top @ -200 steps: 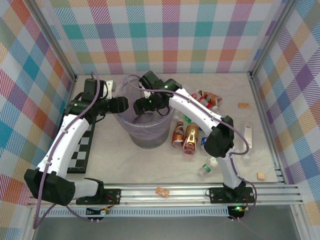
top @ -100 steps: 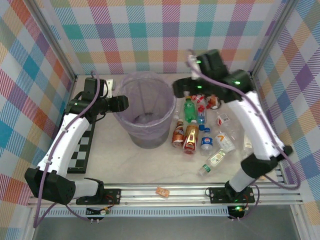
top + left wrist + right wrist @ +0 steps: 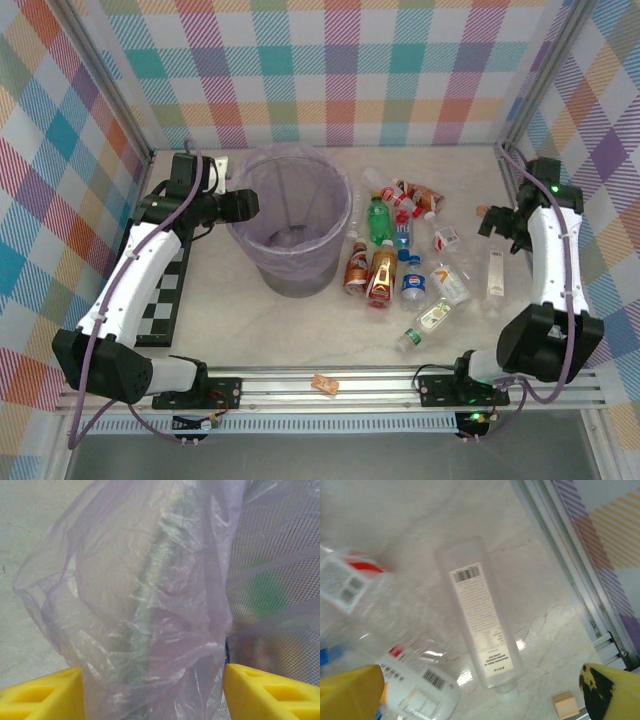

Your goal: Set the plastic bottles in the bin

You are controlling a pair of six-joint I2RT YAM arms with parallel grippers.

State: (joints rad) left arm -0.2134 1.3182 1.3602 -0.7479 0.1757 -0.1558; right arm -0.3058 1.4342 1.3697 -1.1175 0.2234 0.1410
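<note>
- The bin [image 3: 300, 278] stands on the table [image 3: 250, 320], lined with a pale lilac bag [image 3: 150, 605].
- The left gripper [image 3: 244, 206] is at the bin's 9 o'clock rim, its fingers open around the bag-covered edge.
- The bottles [image 3: 385, 265] lie scattered on the table at the bin's 3 o'clock.
- The right gripper [image 3: 480, 685] hangs further out at 3 o'clock, its fingers wide apart and empty, above a clear flat bottle [image 3: 477, 625] lying label up.
- A tan block [image 3: 565, 705] lies near that bottle's end, at its 5 o'clock.
</note>
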